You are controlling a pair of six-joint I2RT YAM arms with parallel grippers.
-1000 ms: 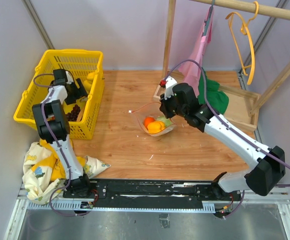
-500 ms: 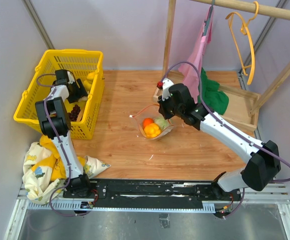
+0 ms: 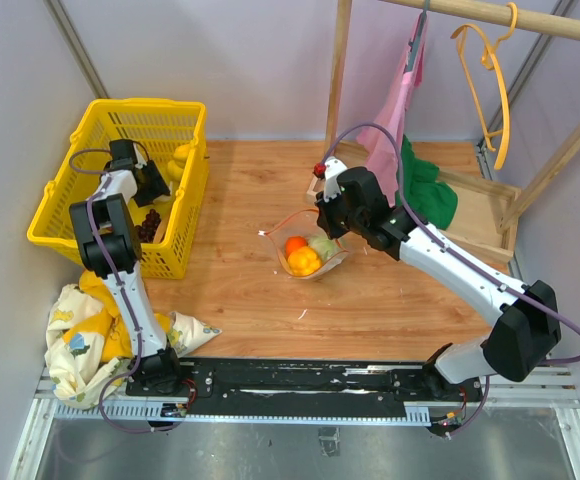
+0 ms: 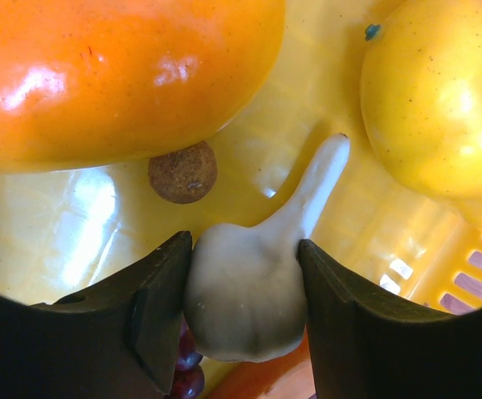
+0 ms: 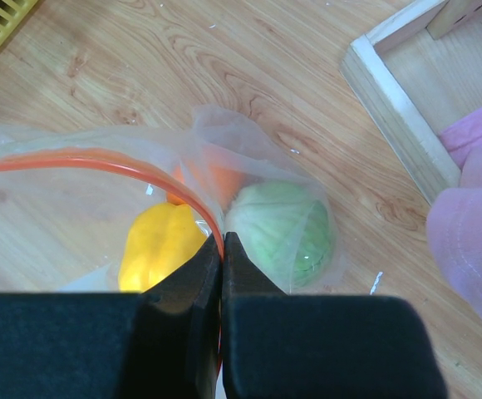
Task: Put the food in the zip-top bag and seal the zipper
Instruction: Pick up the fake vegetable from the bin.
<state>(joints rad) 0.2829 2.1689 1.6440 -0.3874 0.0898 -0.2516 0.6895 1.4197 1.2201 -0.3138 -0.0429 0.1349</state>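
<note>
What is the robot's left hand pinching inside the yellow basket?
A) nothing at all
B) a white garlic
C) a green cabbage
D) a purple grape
B: in the left wrist view, the left gripper has its two fingers pressed against both sides of the white garlic, down in the basket.

a: right gripper (image 5: 223,243) has come down slightly since a second ago. we now see the green ball (image 3: 322,245) in the zip-top bag (image 3: 280,232) uncovered.
b: confirmed. yellow piece (image 3: 304,262) slid a bit toward the near edge. we also see the left arm (image 3: 100,236) elbow nudged slightly farther back.
</note>
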